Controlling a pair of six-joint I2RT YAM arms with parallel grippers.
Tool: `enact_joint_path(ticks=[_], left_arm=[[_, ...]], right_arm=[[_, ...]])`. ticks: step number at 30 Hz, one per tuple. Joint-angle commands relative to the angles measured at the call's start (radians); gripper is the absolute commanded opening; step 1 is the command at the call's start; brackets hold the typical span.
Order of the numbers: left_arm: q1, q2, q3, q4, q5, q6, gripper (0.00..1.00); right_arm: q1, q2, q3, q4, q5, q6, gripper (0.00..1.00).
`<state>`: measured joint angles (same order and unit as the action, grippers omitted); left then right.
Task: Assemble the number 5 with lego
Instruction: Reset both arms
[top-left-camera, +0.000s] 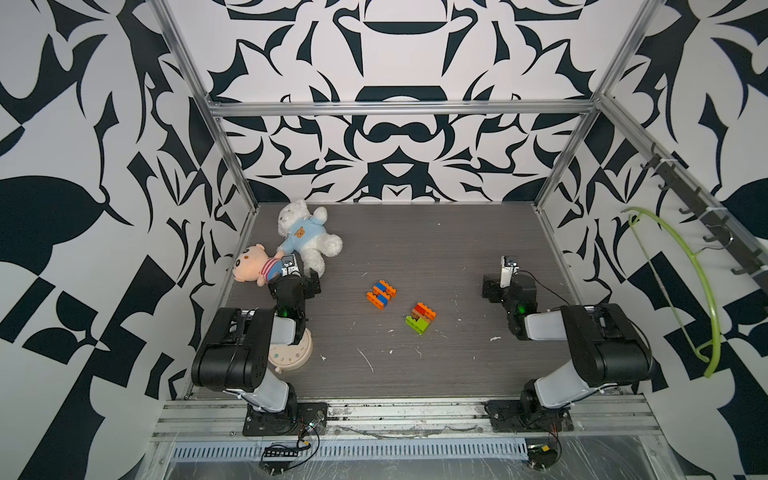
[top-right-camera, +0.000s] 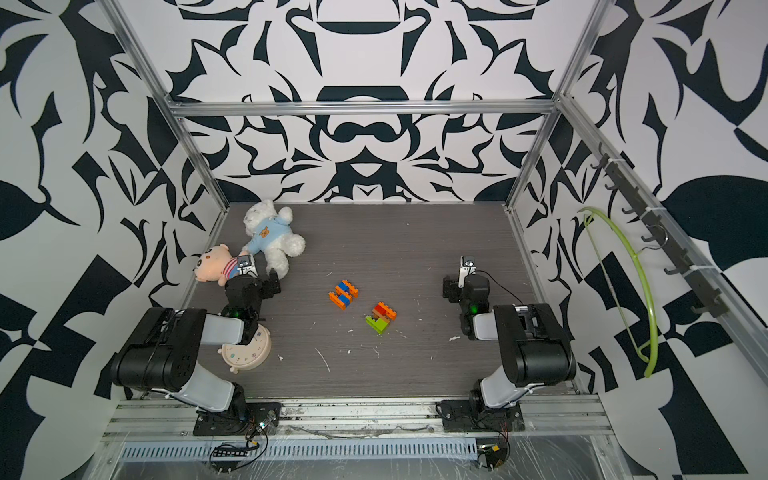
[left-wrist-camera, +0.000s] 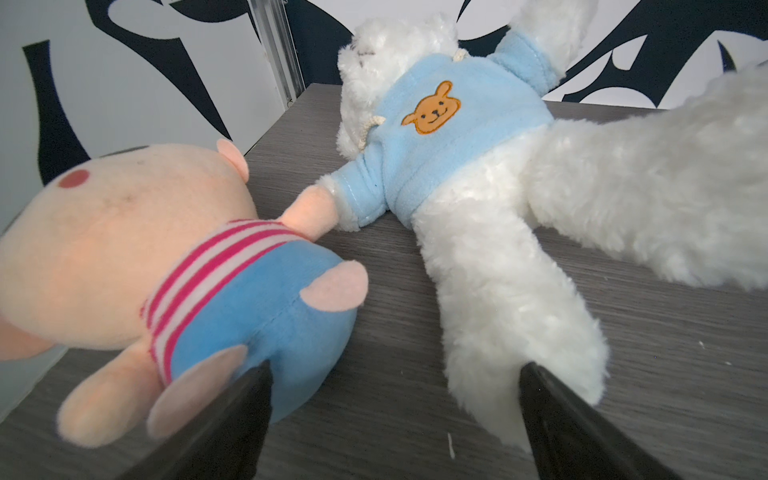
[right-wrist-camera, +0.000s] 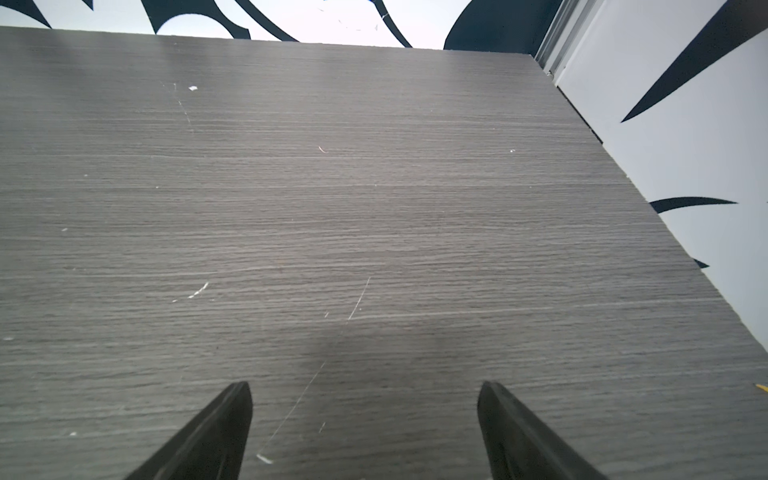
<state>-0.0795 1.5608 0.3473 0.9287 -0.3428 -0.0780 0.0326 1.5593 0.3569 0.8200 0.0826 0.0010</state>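
The lego lies mid-table in two small clusters. One is orange and blue (top-left-camera: 381, 294) (top-right-camera: 343, 294). The other, of red, orange, brown and lime green bricks (top-left-camera: 421, 318) (top-right-camera: 381, 318), sits nearer the front and to the right. My left gripper (left-wrist-camera: 395, 370) is open and empty at the table's left, well left of the lego. Its fingers point between two plush toys. My right gripper (right-wrist-camera: 365, 386) is open and empty over bare table at the right, well right of the lego. Neither wrist view shows any lego.
A white teddy bear (top-left-camera: 305, 239) (left-wrist-camera: 478, 174) and a pink doll (top-left-camera: 253, 268) (left-wrist-camera: 145, 257) lie at the back left. A round cream clock (top-left-camera: 291, 353) sits partly under the left arm. A green hanger (top-left-camera: 685, 291) hangs on the right wall.
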Motion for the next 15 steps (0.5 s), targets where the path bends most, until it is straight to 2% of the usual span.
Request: enact_joint_path(ticks=[1, 2, 15], left_arm=[[0.003, -0.01, 0.012, -0.001, 0.007, -0.001, 0.99], [0.003, -0.01, 0.012, -0.002, 0.008, -0.002, 0.99], [0.007, -0.008, 0.018, -0.009, 0.013, -0.007, 0.99]], right_arm=[[-0.001, -0.01, 0.017, 0.026, 0.008, 0.01, 0.97], [0.001, -0.01, 0.017, 0.028, 0.011, 0.009, 1.0], [0.001, -0.011, 0.017, 0.026, 0.011, 0.01, 1.0]])
